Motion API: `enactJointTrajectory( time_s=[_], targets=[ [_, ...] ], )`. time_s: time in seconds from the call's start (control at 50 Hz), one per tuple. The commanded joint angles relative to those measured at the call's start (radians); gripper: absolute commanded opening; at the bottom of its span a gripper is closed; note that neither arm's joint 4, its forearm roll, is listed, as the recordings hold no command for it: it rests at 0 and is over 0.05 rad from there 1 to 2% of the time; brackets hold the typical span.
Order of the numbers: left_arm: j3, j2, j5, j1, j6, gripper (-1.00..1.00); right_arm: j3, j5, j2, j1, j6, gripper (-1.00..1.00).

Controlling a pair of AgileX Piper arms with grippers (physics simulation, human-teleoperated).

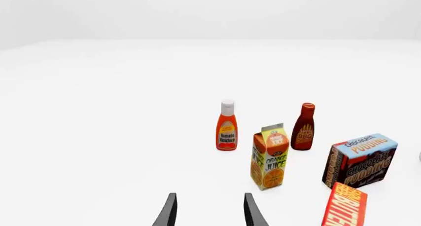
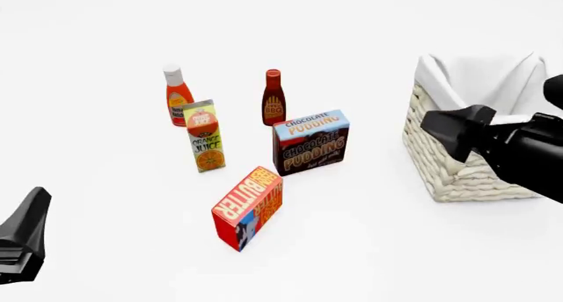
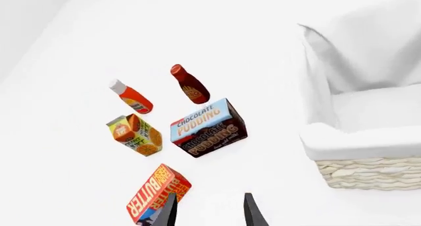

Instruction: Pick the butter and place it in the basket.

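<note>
Your butter (image 2: 248, 208) stands on the bench (image 2: 105, 25), nearest you of the grocery cluster, just in front of the chocolate pudding box (image 2: 310, 142). Your right end effector (image 3: 209, 211) hangs well to the right of it with fingers parted and nothing between them, the carton just beside one fingertip in its wrist view. Your left end effector (image 1: 209, 211), likewise spread and empty, sits well apart to the left. The basket (image 2: 457, 163) is at right. You have one butter, one pudding box, one orange juice carton (image 2: 205, 136), one ketchup bottle (image 2: 178, 95), one BBQ sauce bottle (image 2: 273, 97), one basket.
</note>
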State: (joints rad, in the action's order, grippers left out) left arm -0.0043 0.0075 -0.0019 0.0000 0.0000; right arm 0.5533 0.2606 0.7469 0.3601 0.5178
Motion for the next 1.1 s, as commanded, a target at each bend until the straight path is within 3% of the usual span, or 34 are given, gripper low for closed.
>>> enactJointTrajectory(
  time_s=[0.02, 0.26, 0.32, 0.52, 0.6, 0.66, 0.68, 0.72, 0.76, 0.88, 0.9, 0.94, 0.96, 1.1],
  targets=[
    [0.000, 0.000, 0.000, 0.000, 0.000, 1.00, 0.055, 0.014, 0.063, 0.032, 0.085, 1.00],
    [0.000, 0.000, 0.000, 0.000, 0.000, 1.00, 0.112, 0.070, 0.109, 0.048, 0.166, 1.00],
    [0.000, 0.000, 0.000, 0.000, 0.000, 1.00, 0.111, 0.072, 0.136, 0.046, 0.215, 1.00],
    [0.000, 0.000, 0.000, 0.000, 0.000, 1.00, 0.133, 0.059, 0.157, 0.035, 0.240, 1.00],
    [0.000, 0.000, 0.000, 0.000, 0.000, 1.00, 0.142, 0.065, 0.140, 0.012, 0.219, 1.00],
    [0.000, 0.000, 0.000, 0.000, 0.000, 1.00, 0.165, 0.060, 0.178, 0.039, 0.222, 1.00],
    [0.000, 0.000, 0.000, 0.000, 0.000, 1.00, 0.164, 0.080, 0.143, -0.002, 0.208, 1.00],
    [0.000, 0.000, 0.000, 0.000, 0.000, 1.00, 0.184, 0.090, 0.183, 0.010, 0.203, 1.00],
    [0.000, 0.000, 0.000, 0.000, 0.000, 1.00, 0.201, 0.122, 0.158, -0.029, 0.175, 1.00],
    [0.000, 0.000, 0.000, 0.000, 0.000, 1.00, 0.268, 0.163, 0.194, -0.021, 0.154, 1.00],
    [0.000, 0.000, 0.000, 0.000, 0.000, 1.00, 0.241, 0.210, 0.130, -0.095, 0.183, 1.00],
    [0.000, 0.000, 0.000, 0.000, 0.000, 1.00, 0.250, 0.213, 0.147, -0.084, 0.182, 1.00],
    [0.000, 0.000, 0.000, 0.000, 0.000, 1.00, 0.279, 0.200, 0.199, -0.036, 0.172, 1.00],
    [0.000, 0.000, 0.000, 0.000, 0.000, 1.00, 0.321, 0.232, 0.211, -0.038, 0.135, 1.00]
  ],
)
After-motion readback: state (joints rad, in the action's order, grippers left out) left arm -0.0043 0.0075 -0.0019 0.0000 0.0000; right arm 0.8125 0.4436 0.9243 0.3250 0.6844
